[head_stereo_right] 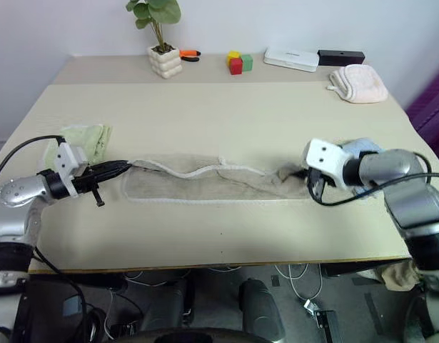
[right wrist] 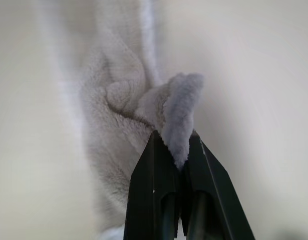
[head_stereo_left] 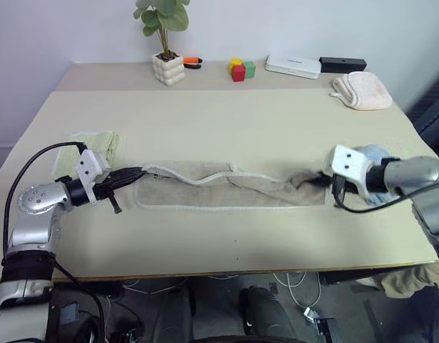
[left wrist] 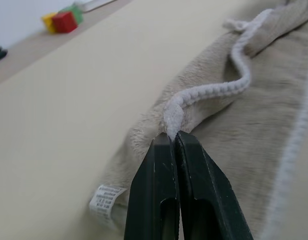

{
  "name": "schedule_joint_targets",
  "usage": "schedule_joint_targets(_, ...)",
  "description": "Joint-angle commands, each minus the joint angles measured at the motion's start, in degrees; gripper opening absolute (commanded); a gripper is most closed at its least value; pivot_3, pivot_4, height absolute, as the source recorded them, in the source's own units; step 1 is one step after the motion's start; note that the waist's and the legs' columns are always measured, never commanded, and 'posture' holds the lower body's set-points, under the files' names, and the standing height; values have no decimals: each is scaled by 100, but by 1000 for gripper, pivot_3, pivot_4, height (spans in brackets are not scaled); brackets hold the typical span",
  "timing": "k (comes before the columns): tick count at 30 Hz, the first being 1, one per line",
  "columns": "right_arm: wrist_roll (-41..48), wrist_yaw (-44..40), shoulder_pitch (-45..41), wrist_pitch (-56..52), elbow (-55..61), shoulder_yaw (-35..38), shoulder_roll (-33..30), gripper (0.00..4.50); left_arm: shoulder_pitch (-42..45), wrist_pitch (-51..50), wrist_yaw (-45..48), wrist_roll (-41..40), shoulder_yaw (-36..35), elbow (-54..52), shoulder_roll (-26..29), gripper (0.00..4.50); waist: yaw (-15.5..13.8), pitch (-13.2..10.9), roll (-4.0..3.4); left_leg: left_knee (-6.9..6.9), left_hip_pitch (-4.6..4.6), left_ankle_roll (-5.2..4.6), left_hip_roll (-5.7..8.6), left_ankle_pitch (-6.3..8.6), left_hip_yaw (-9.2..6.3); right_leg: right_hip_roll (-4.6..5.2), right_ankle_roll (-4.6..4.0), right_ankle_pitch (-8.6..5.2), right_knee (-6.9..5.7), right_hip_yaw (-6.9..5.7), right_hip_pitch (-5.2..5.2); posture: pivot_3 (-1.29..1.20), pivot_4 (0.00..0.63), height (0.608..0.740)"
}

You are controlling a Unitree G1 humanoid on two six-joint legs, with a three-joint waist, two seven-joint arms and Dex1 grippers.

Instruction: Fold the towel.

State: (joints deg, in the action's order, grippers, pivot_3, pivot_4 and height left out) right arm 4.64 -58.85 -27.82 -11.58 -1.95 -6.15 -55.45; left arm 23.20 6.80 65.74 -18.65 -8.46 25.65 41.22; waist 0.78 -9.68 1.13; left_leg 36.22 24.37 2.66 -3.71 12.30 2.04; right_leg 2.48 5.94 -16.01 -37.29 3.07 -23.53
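Observation:
The beige towel (head_stereo_left: 226,189) with a pale corded edge lies as a long low strip across the middle of the table, its far edge rumpled. My left gripper (head_stereo_left: 137,172) is shut on the towel's left corner, pinching the corded edge (left wrist: 204,93) between its black fingers (left wrist: 161,200). At the other end my right gripper (head_stereo_left: 320,181) is shut on the towel's right corner, and a fold of cloth (right wrist: 179,115) sticks up between its fingers (right wrist: 154,195). A small white label (left wrist: 104,200) shows at the towel's left end.
A light-green folded towel (head_stereo_left: 98,146) lies behind my left gripper, and a light-blue one (head_stereo_left: 376,153) sits under my right wrist. Along the far edge stand a potted plant (head_stereo_left: 166,43), coloured blocks (head_stereo_left: 240,69), a white box (head_stereo_left: 293,66), a black box (head_stereo_left: 342,63) and a pink cloth (head_stereo_left: 362,91).

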Motion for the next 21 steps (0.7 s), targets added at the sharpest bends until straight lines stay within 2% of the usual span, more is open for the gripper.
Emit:
schedule_joint_targets(1, -653, 450, -578, 852, -830, -220, 308, 32, 705, 98, -296, 293, 31, 986, -60, 0, -1, 0, 0, -2, 2, 0, 0, 0, -1, -2, 7, 4, 0, 0, -1, 0, 150, 740)
schedule_joint_targets(4, -1243, 1083, -1356, 1482, -1797, -424, 699, 32, 1815, 450, -765, 688, 123, 2141, -152, 0, -16, -4, 3, 1, 9, 0, 0, 0, -3, -5, 11, 6, -5, -1, -7, 0, 150, 740)
schedule_joint_targets(8, -1947, 2171, -2660, 2049, -3326, -601, 1139, 32, 3511, 1006, -1836, 1295, 258, 3537, -297, 0, -19, -5, 4, 5, 16, 3, 6, -3, -3, -1, 14, 8, -5, -1, -9, 0, 150, 740)
schedule_joint_targets(11, -2106, 2758, -3253, 2412, -4091, -526, 1286, 32, 4276, 1152, -2426, 1461, 219, 4124, -319, 0, -3, -5, 4, -10, 20, 3, 10, -3, -1, 5, 21, 12, 6, 1, -13, 0, 150, 740)
schedule_joint_targets(14, -2033, 3559, -3754, 2945, -4558, -190, 1204, 32, 4997, 1513, -2883, 1713, 250, 4412, -60, 0, 7, -6, 4, -22, 26, -4, 10, 2, 2, 6, 28, 5, 9, 2, -23, 0, 150, 740)
schedule_joint_targets(16, -1819, 3524, -3705, 3231, -4540, -30, 1184, 32, 5094, 1790, -2874, 1854, 300, 4499, 96, 0, 41, -5, 3, -25, 56, -4, 9, 2, 4, 5, 28, 5, 3, 3, -60, 0, 150, 740)
schedule_joint_targets(18, -1277, 3071, -3329, 3486, -4158, 253, 1209, 32, 5043, 1949, -2518, 1763, 189, 4566, 216, 0, 54, -4, 1, -24, 76, 4, 8, -3, 6, 4, 28, 5, 3, 4, -85, 0, 150, 740)
schedule_joint_targets(21, -642, 2062, -2271, 3579, -3130, 333, 1104, 32, 4616, 2115, -1212, 1439, 36, 4510, 272, 0, 36, -3, -1, -18, 77, 12, 8, -8, 8, 4, 28, 5, 2, 1, -80, 0, 150, 740)
